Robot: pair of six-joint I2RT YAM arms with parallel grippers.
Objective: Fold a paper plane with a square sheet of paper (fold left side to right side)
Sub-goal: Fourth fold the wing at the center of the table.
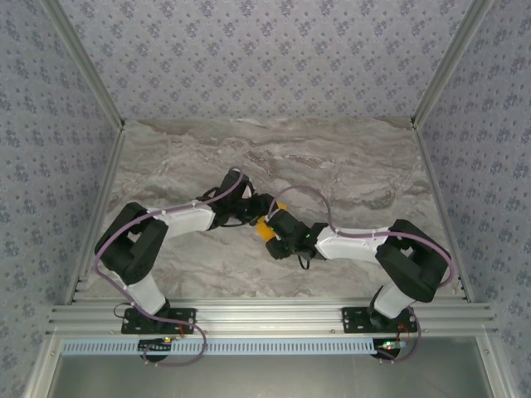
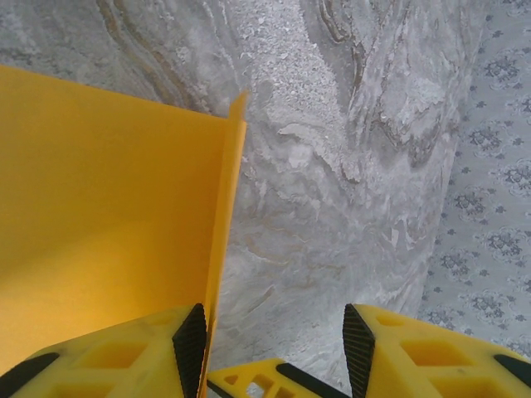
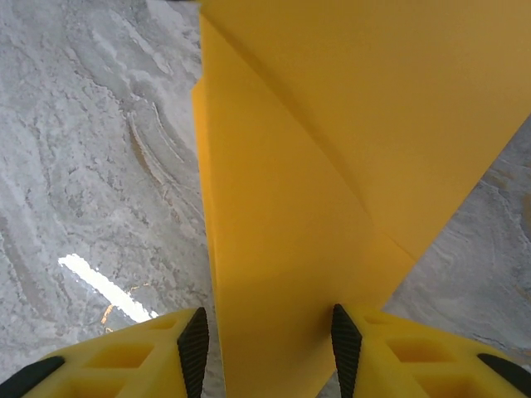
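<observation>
right gripper (image 3: 265, 332) spread astride the folded paper (image 3: 282, 207), its length running straight ahead; left gripper (image 2: 272, 332) spread too.

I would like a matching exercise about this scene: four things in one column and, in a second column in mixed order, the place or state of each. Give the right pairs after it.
Things
1. thin orange-yellow creased paper sheet
2. left yellow two-finger gripper
3. right yellow two-finger gripper
4. grey marbled tabletop

Places or states
A. open, paper fills the gap between its fingers
B. lies under everything else
C. open, bare table shows between its fingers
D. sits between the two grippers

Pairs: 1-D, 2-C, 3-A, 4-B
</observation>
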